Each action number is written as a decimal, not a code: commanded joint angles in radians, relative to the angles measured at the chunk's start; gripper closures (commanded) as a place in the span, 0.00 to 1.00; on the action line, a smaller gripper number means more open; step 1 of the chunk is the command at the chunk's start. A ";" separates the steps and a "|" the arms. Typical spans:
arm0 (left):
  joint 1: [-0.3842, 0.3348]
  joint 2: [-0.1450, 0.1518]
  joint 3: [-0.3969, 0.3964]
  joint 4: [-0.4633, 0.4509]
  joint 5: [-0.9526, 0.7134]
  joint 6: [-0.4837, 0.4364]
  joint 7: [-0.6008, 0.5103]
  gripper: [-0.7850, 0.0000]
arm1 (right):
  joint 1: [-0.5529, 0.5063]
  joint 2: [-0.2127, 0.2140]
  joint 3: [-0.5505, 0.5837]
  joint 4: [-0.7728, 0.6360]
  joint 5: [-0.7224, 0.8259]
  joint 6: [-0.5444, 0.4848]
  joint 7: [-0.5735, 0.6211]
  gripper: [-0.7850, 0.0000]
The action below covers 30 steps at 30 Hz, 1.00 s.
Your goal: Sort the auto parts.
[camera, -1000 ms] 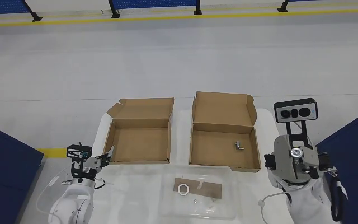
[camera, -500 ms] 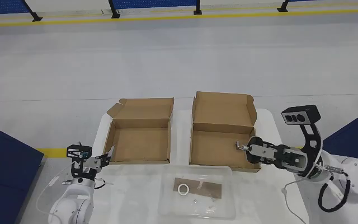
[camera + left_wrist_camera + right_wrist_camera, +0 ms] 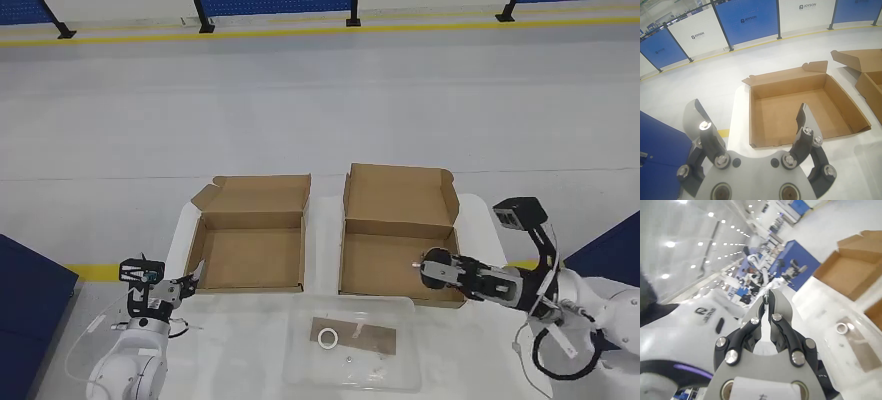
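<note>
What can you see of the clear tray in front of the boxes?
The clear tray is a shallow rectangle of transparent plastic with rounded corners. It lies flat on the white table, just in front of the open right cardboard box. A brown cardboard sheet shows through it; inside or beneath, I cannot tell. A white ring lies flat over that sheet, with a tiny loose part nearby.

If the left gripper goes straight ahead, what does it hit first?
Most likely nothing close by; the open left gripper points about level and would pass above the cardboard box.
</note>
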 commanded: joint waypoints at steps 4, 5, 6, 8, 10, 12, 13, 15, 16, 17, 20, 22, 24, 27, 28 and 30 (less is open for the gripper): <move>0.000 0.000 0.000 0.000 0.000 0.000 0.000 0.00 | 0.113 0.018 -0.084 0.025 -0.377 0.088 0.020 1.00; 0.000 0.000 0.000 0.000 0.000 0.000 0.000 0.00 | 0.143 0.020 -0.106 0.037 -0.416 0.100 0.028 1.00; 0.000 0.000 0.000 0.000 0.000 0.000 0.000 0.00 | 0.174 0.023 -0.130 0.054 -0.447 0.109 0.039 1.00; 0.000 0.000 0.000 0.000 0.000 0.000 0.000 0.00 | 0.235 0.027 -0.175 0.092 -0.510 0.119 0.056 1.00; 0.000 0.000 0.000 0.000 0.000 0.000 0.000 0.00 | 0.291 0.029 -0.226 0.130 -0.562 0.124 0.082 1.00; 0.000 0.000 0.000 0.000 0.000 0.000 0.000 0.00 | 0.344 0.032 -0.281 0.176 -0.625 0.119 0.108 1.00; 0.000 0.000 0.000 0.000 0.000 0.000 0.000 0.00 | 0.368 0.032 -0.313 0.196 -0.660 0.112 0.124 1.00; 0.000 0.000 0.000 0.000 0.000 0.000 0.000 0.00 | 0.418 0.032 -0.377 0.238 -0.710 0.093 0.160 1.00; 0.000 0.000 0.000 0.000 0.000 0.000 0.000 0.00 | 0.445 0.031 -0.406 0.263 -0.727 0.085 0.179 1.00; 0.000 0.000 0.000 0.000 0.000 0.000 0.000 0.00 | 0.474 0.031 -0.433 0.289 -0.742 0.074 0.196 1.00; 0.000 0.000 0.000 0.000 0.000 0.000 0.000 0.00 | 0.494 0.030 -0.449 0.306 -0.753 0.068 0.203 1.00; 0.000 0.000 0.000 0.000 0.000 0.000 0.000 0.00 | 0.494 0.030 -0.449 0.306 -0.753 0.068 0.203 1.00; 0.000 0.000 0.000 0.000 0.000 0.000 0.000 0.00 | 0.494 0.030 -0.449 0.306 -0.753 0.068 0.203 1.00; 0.000 0.000 0.000 0.000 0.000 0.000 0.000 0.00 | 0.494 0.030 -0.449 0.306 -0.753 0.068 0.203 1.00; 0.000 0.000 0.000 0.000 0.000 0.000 0.000 0.00 | 0.494 0.030 -0.449 0.306 -0.753 0.068 0.203 1.00; 0.000 0.000 0.000 0.000 0.000 0.000 0.000 0.00 | 0.494 0.030 -0.449 0.306 -0.753 0.068 0.203 1.00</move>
